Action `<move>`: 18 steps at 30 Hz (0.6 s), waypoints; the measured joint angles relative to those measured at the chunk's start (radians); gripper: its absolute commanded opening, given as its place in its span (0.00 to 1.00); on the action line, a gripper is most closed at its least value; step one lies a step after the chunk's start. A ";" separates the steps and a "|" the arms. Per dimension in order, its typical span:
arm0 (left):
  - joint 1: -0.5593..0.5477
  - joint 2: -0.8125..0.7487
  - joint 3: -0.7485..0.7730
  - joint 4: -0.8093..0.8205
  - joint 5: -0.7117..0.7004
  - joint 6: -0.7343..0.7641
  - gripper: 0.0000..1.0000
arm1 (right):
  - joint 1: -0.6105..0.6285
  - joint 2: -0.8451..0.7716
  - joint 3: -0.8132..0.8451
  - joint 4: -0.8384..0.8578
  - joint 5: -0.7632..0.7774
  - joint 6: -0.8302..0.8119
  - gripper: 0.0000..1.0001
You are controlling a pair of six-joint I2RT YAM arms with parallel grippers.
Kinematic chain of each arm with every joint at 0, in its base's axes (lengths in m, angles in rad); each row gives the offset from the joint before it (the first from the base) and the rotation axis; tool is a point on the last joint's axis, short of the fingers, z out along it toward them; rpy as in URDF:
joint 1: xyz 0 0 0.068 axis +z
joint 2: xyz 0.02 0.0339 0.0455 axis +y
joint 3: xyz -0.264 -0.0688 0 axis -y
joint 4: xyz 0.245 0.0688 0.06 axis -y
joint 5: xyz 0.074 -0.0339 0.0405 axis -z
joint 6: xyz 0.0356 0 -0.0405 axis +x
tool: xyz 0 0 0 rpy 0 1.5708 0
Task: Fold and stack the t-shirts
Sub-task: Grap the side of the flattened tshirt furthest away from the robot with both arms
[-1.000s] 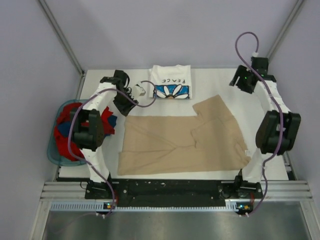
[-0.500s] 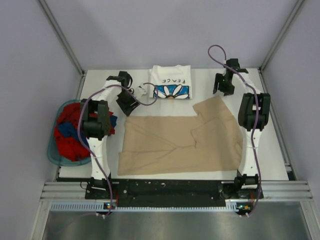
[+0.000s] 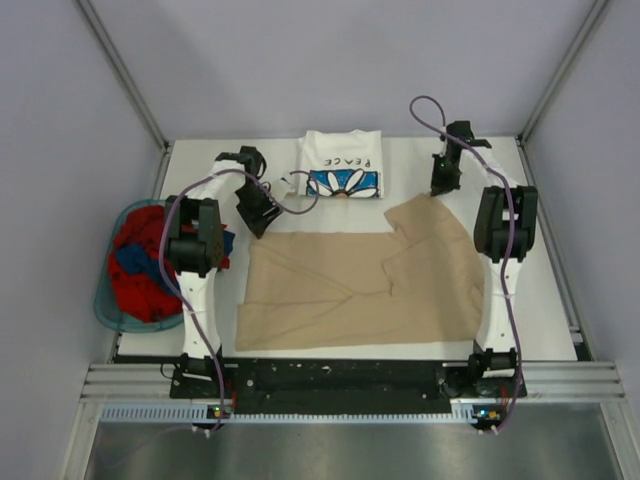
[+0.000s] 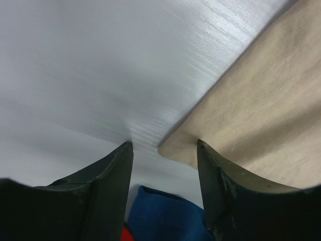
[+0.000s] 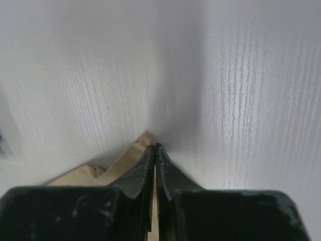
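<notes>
The tan t-shirt [image 3: 360, 280] lies spread on the white table, its right part folded over. My right gripper [image 3: 438, 190] is at its far right corner, shut on the tan cloth [image 5: 120, 163], which shows between the closed fingers [image 5: 155, 146]. My left gripper [image 3: 257, 222] stands open just above the shirt's far left corner [image 4: 261, 100], one finger on each side of that corner [image 4: 163, 145]. A folded white t-shirt with a blue daisy print [image 3: 345, 165] rests at the back middle. Red and blue t-shirts [image 3: 140, 265] fill the basket.
A teal plastic basket [image 3: 106, 305] sits on the table's left edge. Blue cloth [image 4: 165, 211] shows below the left fingers. Grey walls close in the back and both sides. Both arms reach toward the back of the table.
My right arm swung left and down onto the tan shirt's far right corner and shut on it. My left gripper dropped slightly toward the far left corner.
</notes>
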 measured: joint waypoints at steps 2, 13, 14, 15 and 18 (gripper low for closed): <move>0.000 0.003 0.005 -0.002 0.001 0.001 0.55 | 0.002 -0.003 -0.006 0.001 -0.006 -0.001 0.00; 0.000 0.013 0.009 -0.093 0.105 0.080 0.13 | 0.006 -0.184 -0.176 -0.032 -0.085 0.003 0.00; -0.001 0.016 0.009 -0.110 0.118 0.094 0.03 | 0.006 -0.227 -0.211 -0.023 -0.093 0.006 0.00; -0.002 0.018 0.009 -0.127 0.130 0.106 0.00 | 0.006 -0.274 -0.249 -0.017 -0.097 0.010 0.00; -0.006 0.021 0.009 -0.153 0.143 0.129 0.00 | 0.008 -0.425 -0.362 0.002 -0.104 0.023 0.00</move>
